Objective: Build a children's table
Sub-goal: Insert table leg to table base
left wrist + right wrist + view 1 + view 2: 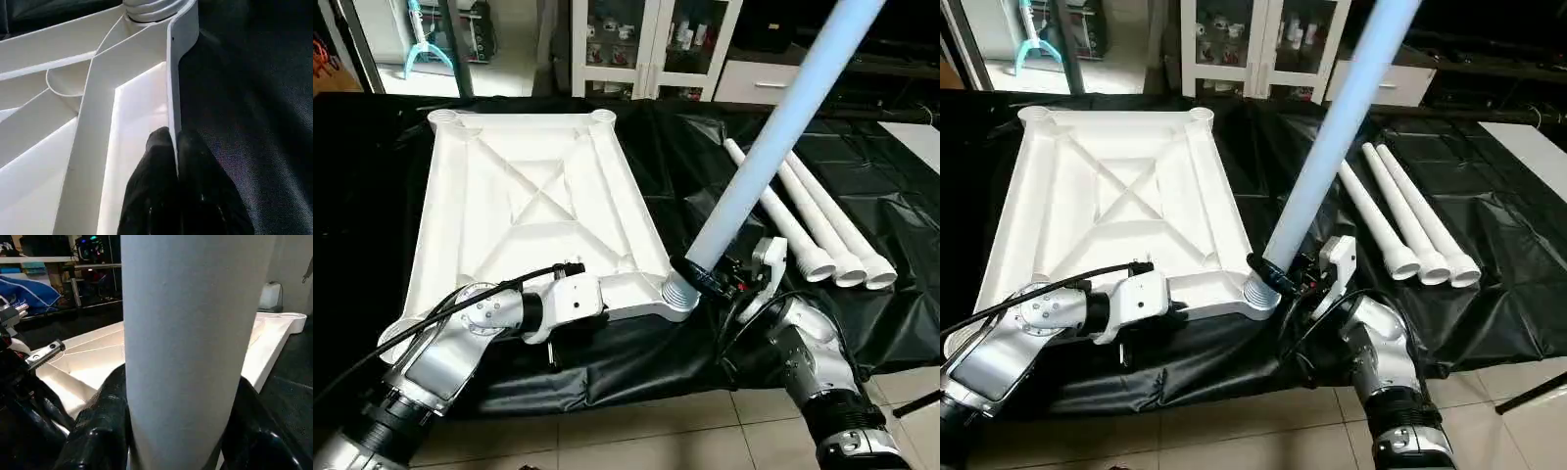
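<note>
Black sheet [862,196] covers the counter, draped over its near edge toward the tiled floor [636,431].

Tabletop [524,196] lies upside down on the sheet, X-ribs facing up, round sockets at the corners; it takes up the robot's left half of the counter.

One leg [773,137] rises slanted from the near right corner socket [677,294] of the tabletop, its ribbed end seated at the socket mouth (how deep it sits cannot be told). The upper end runs out of the top of the head views.

Three spare legs [813,220] lie side by side on the sheet to the robot's right, touching or nearly so, well apart from the tabletop.

Right gripper [705,276] is clamped around the slanted leg just above the socket; in the right wrist view a black finger shows on each side of the tube.

Left gripper [176,161] has its fingers together, pinching the tabletop's near rim, close beside the same corner.
</note>
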`<state>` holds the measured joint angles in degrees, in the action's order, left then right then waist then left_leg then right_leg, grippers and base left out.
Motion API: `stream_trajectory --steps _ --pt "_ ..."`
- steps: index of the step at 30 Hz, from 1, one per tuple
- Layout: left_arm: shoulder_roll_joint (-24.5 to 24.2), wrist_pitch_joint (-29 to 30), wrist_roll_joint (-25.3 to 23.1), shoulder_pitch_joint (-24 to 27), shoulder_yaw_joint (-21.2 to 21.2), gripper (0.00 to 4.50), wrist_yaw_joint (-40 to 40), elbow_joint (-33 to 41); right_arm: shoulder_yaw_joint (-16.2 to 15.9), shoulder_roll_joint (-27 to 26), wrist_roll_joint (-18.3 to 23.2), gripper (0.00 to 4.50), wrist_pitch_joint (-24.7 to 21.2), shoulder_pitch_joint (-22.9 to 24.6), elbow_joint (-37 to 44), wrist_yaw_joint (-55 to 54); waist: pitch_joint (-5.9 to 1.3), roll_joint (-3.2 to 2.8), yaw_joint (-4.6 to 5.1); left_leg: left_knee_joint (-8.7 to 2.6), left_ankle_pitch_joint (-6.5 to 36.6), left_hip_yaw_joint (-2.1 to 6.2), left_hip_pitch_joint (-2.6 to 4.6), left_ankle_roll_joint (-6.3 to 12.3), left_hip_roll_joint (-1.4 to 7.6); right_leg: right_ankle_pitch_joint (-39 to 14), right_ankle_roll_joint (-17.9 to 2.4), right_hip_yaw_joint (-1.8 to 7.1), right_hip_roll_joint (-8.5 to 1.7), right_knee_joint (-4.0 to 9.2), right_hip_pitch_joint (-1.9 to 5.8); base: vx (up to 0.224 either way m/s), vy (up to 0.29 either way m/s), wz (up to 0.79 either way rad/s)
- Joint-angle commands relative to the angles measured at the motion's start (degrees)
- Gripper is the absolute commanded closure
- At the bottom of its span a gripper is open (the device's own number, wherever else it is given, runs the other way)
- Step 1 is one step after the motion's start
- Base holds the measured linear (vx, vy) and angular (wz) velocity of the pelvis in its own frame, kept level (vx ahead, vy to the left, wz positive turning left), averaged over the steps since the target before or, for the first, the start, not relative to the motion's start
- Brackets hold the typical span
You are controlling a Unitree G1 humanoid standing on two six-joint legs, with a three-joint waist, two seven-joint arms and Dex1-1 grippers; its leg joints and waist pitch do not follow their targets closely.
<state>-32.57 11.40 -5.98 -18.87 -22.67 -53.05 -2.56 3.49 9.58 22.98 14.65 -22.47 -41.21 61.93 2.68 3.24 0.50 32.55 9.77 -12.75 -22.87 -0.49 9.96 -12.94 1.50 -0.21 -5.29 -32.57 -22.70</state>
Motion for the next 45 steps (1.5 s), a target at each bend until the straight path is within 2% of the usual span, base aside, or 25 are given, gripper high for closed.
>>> stream_trajectory --steps 1,11,18,22,24,25,26,27,28,29,30,31,32,33,34,35,36,37,38,39,40,41,42,44,45 --pt "-0.36 1.53 -2.53 1.18 -1.92 4.50 0.22 -2.79 -0.22 1.57 -2.51 2.64 -4.63 3.71 -6.41 -1.61 -0.39 -1.51 0.68 -6.40 39.73 3.44 3.25 -7.64 3.80 -25.67 -4.98 1.27 -1.92 5.10 -2.38 0.000 0.000 0.00" --pt "-0.28 1.73 -2.69 1.26 -1.98 4.50 0.31 -2.75 -1.92 2.03 -4.90 2.64 -3.27 4.29 -6.31 -1.89 -0.51 -1.56 0.61 -6.57 38.00 3.22 3.28 -7.55 3.84 -23.08 -5.39 1.28 -1.87 5.07 -2.25 0.000 0.000 0.00" --pt "1.87 5.23 -2.72 2.14 -0.51 4.50 4.30 -2.51 -1.05 1.50 -7.32 2.64 -1.32 3.03 -9.27 -10.67 -0.23 -1.70 0.79 -6.67 40.97 3.47 3.43 -8.21 3.74 -27.47 -4.48 1.11 -1.95 5.45 -2.54 0.000 0.000 0.00" --pt "5.65 10.78 -2.20 2.34 1.74 4.50 9.50 -1.73 0.11 0.83 -8.84 2.64 0.55 1.08 -11.39 -19.22 0.23 -1.79 1.84 -7.07 46.87 4.32 3.43 -8.73 3.49 -32.97 -3.38 -0.10 -1.76 5.99 -2.36 0.000 0.000 0.00" --pt "7.80 13.44 -2.20 1.71 2.90 4.50 12.34 -1.74 1.74 -0.01 -8.09 2.64 0.61 -0.07 -12.49 -23.88 0.15 -2.14 2.26 -7.63 48.83 4.60 3.42 -8.85 3.42 -30.36 -3.72 -1.00 -1.46 5.87 -1.62 -0.057 0.031 -0.18" --pt "10.18 16.01 -2.20 0.90 4.35 4.50 15.53 -1.97 3.02 -0.82 -7.34 2.64 0.76 -0.88 -13.35 -27.78 0.36 -2.35 2.50 -8.56 50.67 4.69 3.10 -9.02 3.45 -27.74 -4.02 -1.85 -0.91 5.49 -0.95 -0.056 0.033 -0.20" --pt "11.02 16.76 -2.17 0.62 4.88 4.50 16.62 -2.05 3.31 -1.07 -7.19 2.64 0.98 -1.10 -13.63 -28.98 0.58 -2.59 2.39 -9.68 52.47 3.99 2.86 -8.72 3.58 -25.28 -4.60 -3.01 -0.22 4.96 -0.39 -0.062 0.022 -0.17" --pt "11.82 17.55 -2.07 0.35 5.43 4.50 17.58 -2.07 3.38 -1.26 -7.28 2.64 1.16 -1.30 -13.92 -29.98 0.73 -3.16 1.72 -11.79 54.05 2.49 1.98 -8.35 4.01 -22.24 -5.74 -4.33 0.76 2.55 1.01 -0.076 0.009 -0.04" --pt "12.77 18.70 -2.01 0.05 6.05 4.50 18.71 -1.98 3.22 -1.46 -7.64 2.64 1.50 -1.53 -14.30 -31.29 0.69 -3.30 0.94 -13.43 54.19 1.56 0.79 -8.23 4.44 -18.51 -5.99 -4.40 0.98 -0.96 2.79 -0.076 0.009 -0.04" --pt "13.63 19.63 -2.09 -0.26 6.62 4.50 19.90 -1.95 2.97 -1.68 -8.13 2.64 1.83 -1.79 -14.61 -32.41 1.34 -3.43 -0.54 -16.30 55.43 -0.24 -1.48 -8.68 4.85 -16.60 -5.80 -4.83 1.79 -4.92 4.39 -0.110 -0.027 0.13" --pt "13.88 19.90 -2.11 -0.35 6.78 4.50 20.24 -1.94 2.89 -1.74 -8.27 2.64 1.92 -1.86 -14.69 -32.73 0.59 -2.43 -2.85 -15.80 48.19 -3.19 -0.29 -8.80 4.29 -16.85 -4.66 -2.77 0.92 -5.62 3.64 -0.035 -0.129 0.19" --pt "16.02 22.68 -2.73 -1.20 8.10 4.50 23.64 -1.71 2.50 -2.48 -9.57 2.64 2.83 -2.88 -15.99 -36.25 -0.41 2.01 -1.43 0.95 29.47 -0.38 8.42 -5.89 2.02 -47.29 -0.84 1.28 -5.44 8.05 -6.36 -0.035 -0.129 0.19" --pt "16.02 22.68 -2.73 -1.20 8.10 4.50 23.64 -1.71 2.50 -2.48 -9.57 2.64 2.83 -2.88 -15.99 -36.25 0.86 0.86 -0.40 4.91 7.11 6.85 1.46 -0.06 -1.10 -56.08 -3.39 6.16 -9.39 8.85 -0.44 0.044 -0.111 -0.09" --pt "17.22 24.34 -2.91 -1.76 8.85 4.50 25.35 -1.59 2.42 -2.93 -10.05 2.64 2.93 -3.59 -16.68 -38.34 0.21 -0.46 -1.23 3.87 3.83 8.48 -1.58 -0.82 -1.31 -49.48 -4.84 5.24 -9.25 6.24 4.26 0.045 0.019 -0.45" --pt "19.35 27.12 -3.03 -2.87 10.42 4.50 28.29 -1.54 1.81 -3.40 -11.40 2.64 2.32 -4.88 -17.77 -42.55 0.57 -1.18 -1.38 -2.67 5.17 7.14 -0.59 -5.02 1.45 -31.17 -7.47 1.12 -4.03 3.32 2.90 0.045 0.019 -0.45" --pt "19.53 27.37 -3.04 -2.98 10.55 4.50 28.54 -1.54 1.71 -3.42 -11.58 2.64 2.24 -5.00 -17.88 -43.00 0.75 -2.00 -0.15 -4.16 15.85 5.74 3.69 -5.07 2.84 -14.10 -10.52 -0.18 -0.28 2.21 -0.61 0.000 0.000 0.00" --pt "20.75 29.17 -3.10 -3.72 11.22 4.50 29.92 -1.36 0.72 -3.51 -13.12 2.64 1.23 -5.94 -18.75 -46.03 0.43 -2.47 0.43 -4.73 22.76 5.16 4.31 -5.20 3.19 -12.89 -11.84 -0.19 0.11 2.20 -0.75 -0.146 -0.015 0.38" --pt "21.11 29.65 -3.11 -3.91 11.40 4.50 30.35 -1.30 0.41 -3.53 -13.62 2.64 0.89 -6.22 -19.03 -46.94 1.00 -3.15 1.32 -5.23 33.88 4.69 4.60 -6.03 3.17 -18.06 -12.22 -0.57 -0.23 3.28 -1.23 -0.146 -0.015 0.38" --pt "21.53 30.23 -3.13 -4.13 11.58 4.50 30.83 -1.20 0.01 -3.56 -14.25 2.64 0.46 -6.56 -19.41 -48.04 1.10 -2.69 2.20 -5.06 38.20 5.00 4.02 -5.79 2.56 -24.90 -9.77 -1.00 -0.75 4.07 -0.65 -0.107 -0.003 0.08" --pt "21.91 30.48 -3.35 -4.39 11.65 4.50 31.50 -1.23 -0.29 -3.56 -14.87 2.64 0.38 -6.86 -19.70 -49.35 1.10 -2.69 2.20 -5.06 38.20 5.00 4.02 -5.79 2.56 -24.90 -9.77 -1.00 -0.75 4.07 -0.65 0.000 0.000 0.00" --pt "23.23 30.56 -3.96 -5.03 12.16 4.50 33.98 -1.55 -1.09 -3.38 -17.00 2.64 0.42 -7.54 -20.22 -54.28 1.28 -3.07 2.58 -5.67 40.96 5.85 3.72 -5.83 2.62 -30.13 -6.23 -1.63 -1.52 5.22 -0.17 0.000 0.000 0.00" --pt "23.56 30.50 -4.07 -5.20 12.34 4.50 34.64 -1.70 -1.13 -3.38 -17.31 2.64 0.58 -7.72 -20.39 -55.28 1.07 -2.71 2.89 -5.80 40.30 5.98 3.63 -5.66 2.49 -29.02 -5.45 -1.91 -1.66 5.53 0.15 0.000 0.000 0.00" --pt "24.88 30.42 -4.70 -5.94 12.86 4.50 37.26 -2.39 -0.81 -3.67 -17.87 2.64 0.85 -8.50 -21.27 -59.20 1.10 -2.93 2.81 -5.97 40.05 6.06 3.72 -5.62 2.53 -28.25 -5.44 -1.96 -1.72 5.61 0.17 0.000 0.000 0.00" --pt "25.84 31.02 -5.07 -6.52 13.15 4.50 38.98 -2.87 0.59 -4.44 -16.60 2.64 0.59 -9.11 -22.19 -61.12 0.88 -2.55 3.32 -6.00 38.24 5.68 3.77 -4.41 2.46 -24.38 -6.11 -1.97 -1.84 5.93 0.27 0.000 0.000 0.00" --pt "25.99 31.68 -5.07 -6.80 12.97 4.50 39.40 -2.95 1.04 -4.74 -16.19 2.64 0.23 -9.31 -22.54 -62.28 0.69 -2.19 3.11 -5.97 34.04 5.37 3.08 -3.37 2.39 -21.97 -6.93 -1.44 -2.19 5.61 0.71 0.000 0.000 0.00"
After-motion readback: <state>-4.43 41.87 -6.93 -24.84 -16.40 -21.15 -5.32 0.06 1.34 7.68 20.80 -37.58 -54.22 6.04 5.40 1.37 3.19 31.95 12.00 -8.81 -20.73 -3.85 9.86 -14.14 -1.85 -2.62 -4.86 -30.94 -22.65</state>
